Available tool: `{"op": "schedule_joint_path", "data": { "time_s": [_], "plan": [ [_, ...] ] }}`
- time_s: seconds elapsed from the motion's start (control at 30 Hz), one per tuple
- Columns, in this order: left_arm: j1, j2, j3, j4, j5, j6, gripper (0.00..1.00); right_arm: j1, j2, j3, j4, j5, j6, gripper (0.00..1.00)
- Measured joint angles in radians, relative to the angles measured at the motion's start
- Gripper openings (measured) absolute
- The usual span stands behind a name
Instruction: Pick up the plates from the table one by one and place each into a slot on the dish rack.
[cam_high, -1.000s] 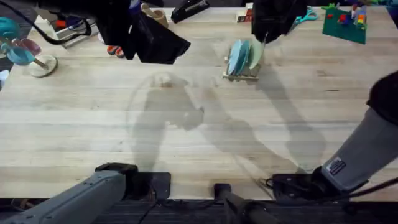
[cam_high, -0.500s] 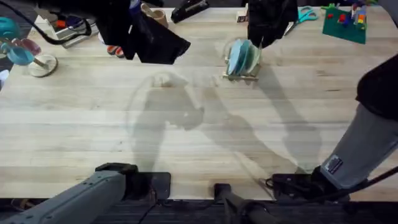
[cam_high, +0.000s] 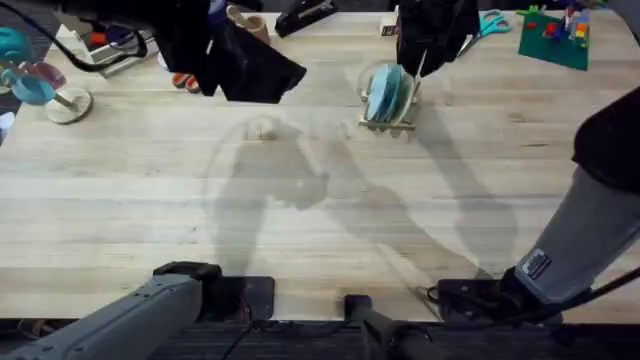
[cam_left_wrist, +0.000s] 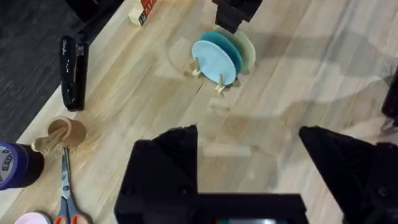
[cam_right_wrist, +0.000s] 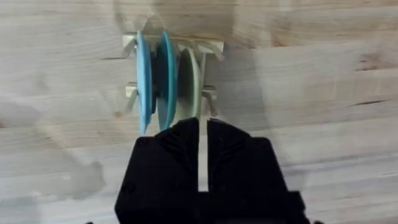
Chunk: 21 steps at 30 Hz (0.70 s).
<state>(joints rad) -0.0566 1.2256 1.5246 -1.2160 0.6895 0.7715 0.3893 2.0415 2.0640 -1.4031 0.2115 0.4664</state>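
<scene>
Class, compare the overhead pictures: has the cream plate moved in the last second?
Yes. The cream plate has swung upright toward the blue plates on the dish rack; earlier it leaned away right under the right claw.

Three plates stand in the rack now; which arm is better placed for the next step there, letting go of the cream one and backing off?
Right. Its hand sits directly over the cream plate in the rack; the left hand hangs open, well away from it.

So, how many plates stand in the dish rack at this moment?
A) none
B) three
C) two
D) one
B: the right wrist view shows three plates standing on edge between the pegs of the dish rack, two blue and one pale cream.
</scene>
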Motion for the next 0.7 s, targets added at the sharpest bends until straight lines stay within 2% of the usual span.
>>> {"op": "schedule_joint_path", "data": {
  "time_s": [0.5, 0.7],
  "plan": [
    [0.000, 0.000, 0.000, 0.000, 0.000, 0.000, 0.993, 0.000, 0.000, 0.000, -0.009, 0.000, 0.000, 0.111],
    [0.000, 0.000, 0.000, 0.000, 0.000, 0.000, 0.993, 0.000, 0.000, 0.013, -0.058, 0.000, -0.003, 0.184]
  ]
}}
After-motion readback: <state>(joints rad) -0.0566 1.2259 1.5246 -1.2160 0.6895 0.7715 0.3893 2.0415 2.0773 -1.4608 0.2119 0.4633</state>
